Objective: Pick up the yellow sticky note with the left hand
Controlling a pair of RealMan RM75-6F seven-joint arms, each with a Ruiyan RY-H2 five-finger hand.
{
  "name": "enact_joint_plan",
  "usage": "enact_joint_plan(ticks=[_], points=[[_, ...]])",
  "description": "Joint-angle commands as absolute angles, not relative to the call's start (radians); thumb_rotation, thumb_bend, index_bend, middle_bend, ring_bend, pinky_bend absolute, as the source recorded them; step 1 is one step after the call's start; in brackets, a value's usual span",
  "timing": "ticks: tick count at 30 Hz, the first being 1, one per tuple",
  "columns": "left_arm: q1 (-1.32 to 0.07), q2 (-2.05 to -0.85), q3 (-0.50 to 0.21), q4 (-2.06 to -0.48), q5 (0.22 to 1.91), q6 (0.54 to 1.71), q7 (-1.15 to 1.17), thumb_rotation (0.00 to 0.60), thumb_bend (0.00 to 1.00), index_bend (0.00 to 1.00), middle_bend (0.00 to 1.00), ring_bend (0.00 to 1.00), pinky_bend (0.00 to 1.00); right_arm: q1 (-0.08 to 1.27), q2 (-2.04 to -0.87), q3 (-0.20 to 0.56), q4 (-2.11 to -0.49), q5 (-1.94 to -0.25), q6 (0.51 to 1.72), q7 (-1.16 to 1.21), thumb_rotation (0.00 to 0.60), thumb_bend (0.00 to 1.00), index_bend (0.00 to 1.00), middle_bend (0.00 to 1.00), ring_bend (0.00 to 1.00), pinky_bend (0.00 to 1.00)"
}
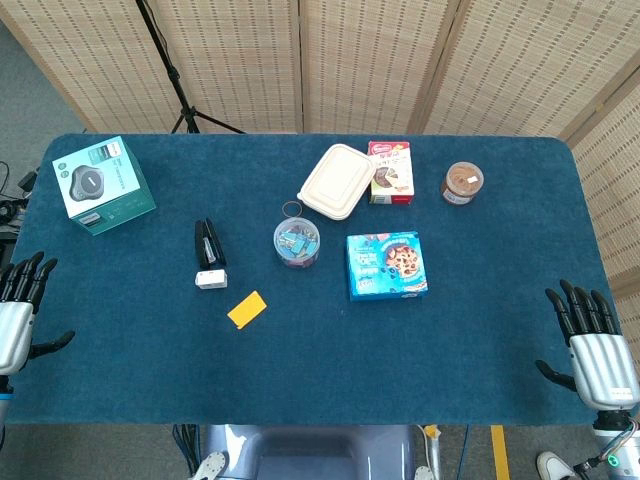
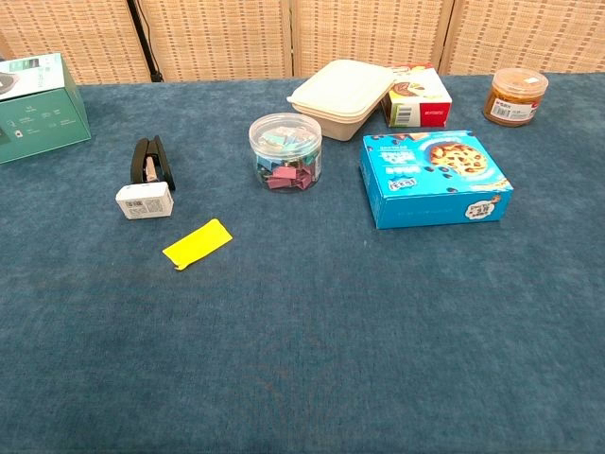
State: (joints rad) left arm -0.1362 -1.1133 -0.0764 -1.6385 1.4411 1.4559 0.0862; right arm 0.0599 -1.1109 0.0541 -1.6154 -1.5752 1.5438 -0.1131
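The yellow sticky note point(image 1: 247, 309) lies flat on the blue table, left of centre and toward the front; the chest view shows the sticky note point(image 2: 197, 243) tilted, just below a stapler. My left hand point(image 1: 16, 315) hangs at the table's left edge, fingers spread and holding nothing, well left of the note. At the right edge my right hand point(image 1: 593, 348) is likewise open and empty. Neither hand appears in the chest view.
A black stapler point(image 1: 208, 251) lies just behind the note. A clear jar of clips point(image 1: 297, 242), a blue cookie box point(image 1: 387, 265), a beige lunch box point(image 1: 336, 181), a red carton point(image 1: 391, 172) and a brown jar point(image 1: 462, 183) stand further back. A teal box point(image 1: 103, 184) sits back left.
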Motion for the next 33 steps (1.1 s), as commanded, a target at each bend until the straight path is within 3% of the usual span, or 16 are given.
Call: enact_joint_plan(ticks=[1, 7, 17, 19, 28, 33], points=[[-0.135, -1.113, -0.074, -1.642, 1.442, 1.455, 0.088, 0.6, 0.0, 0.0, 0.0, 0.0, 0.0, 0.058, -1.108, 0.055, -1.617, -1.573, 1.545, -0.11, 0.6, 0.0, 0.0, 0.0, 0.0, 0.0], [-0.143, -1.122, -0.067, -1.619, 1.463, 1.446, 0.072, 0.6, 0.0, 0.01, 0.0, 0.0, 0.0, 0.059, -1.106, 0.054, -1.624, -1.573, 1.543, -0.111, 0.6, 0.0, 0.0, 0.0, 0.0, 0.0], [-0.231, -1.232, -0.031, -1.572, 1.633, 1.393, -0.015, 0.6, 0.0, 0.37, 0.0, 0.0, 0.0, 0.062, -1.101, 0.054, -1.622, -1.555, 1.523, -0.099, 0.6, 0.0, 0.0, 0.0, 0.0, 0.0], [-0.256, -1.265, -0.033, -1.584, 1.633, 1.357, 0.023, 0.6, 0.0, 0.39, 0.0, 0.0, 0.0, 0.062, -1.098, 0.055, -1.627, -1.555, 1.524, -0.089, 0.6, 0.0, 0.0, 0.0, 0.0, 0.0], [-0.347, -1.424, -0.06, -1.551, 1.593, 1.235, 0.177, 0.6, 0.0, 0.39, 0.0, 0.0, 0.0, 0.066, -1.094, 0.056, -1.625, -1.544, 1.51, -0.066, 0.6, 0.0, 0.0, 0.0, 0.0, 0.0], [-0.388, -1.514, -0.075, -1.48, 1.555, 1.182, 0.189, 0.6, 0.0, 0.31, 0.0, 0.0, 0.0, 0.068, -1.09, 0.057, -1.624, -1.538, 1.502, -0.052, 0.6, 0.0, 0.0, 0.0, 0.0, 0.0]])
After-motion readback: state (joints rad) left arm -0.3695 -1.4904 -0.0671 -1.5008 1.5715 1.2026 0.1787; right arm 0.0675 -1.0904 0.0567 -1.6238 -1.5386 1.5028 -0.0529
